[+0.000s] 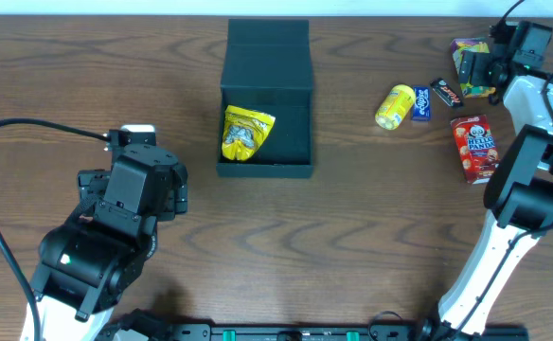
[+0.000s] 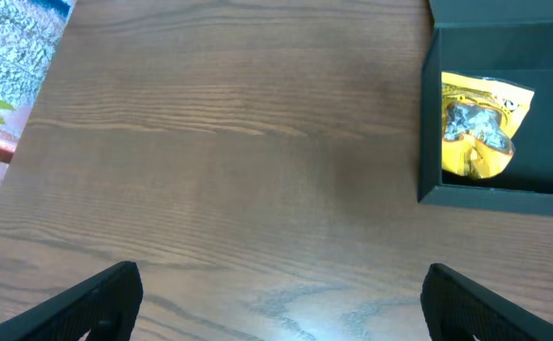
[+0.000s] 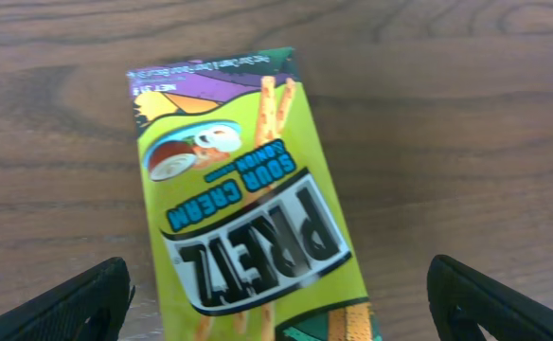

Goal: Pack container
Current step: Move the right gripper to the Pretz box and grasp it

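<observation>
The dark container [image 1: 291, 142] stands open at the table's middle back, its lid [image 1: 268, 55] folded away. A yellow snack packet [image 1: 244, 134] lies in its left half, also seen in the left wrist view [image 2: 478, 135]. My left gripper [image 2: 281, 275] is open over bare table, left of and in front of the container [image 2: 504, 194]. My right gripper [image 3: 278, 270] is open at the far right back. A green Pretz packet [image 3: 239, 189] lies flat on the table between its wide-spread fingers, touching neither.
Loose snacks lie right of the container: a yellow packet [image 1: 395, 105], a small blue packet [image 1: 421, 102], a dark bar [image 1: 447, 92] and a red packet [image 1: 473, 147]. The right arm [image 1: 527, 180] stretches along the right edge.
</observation>
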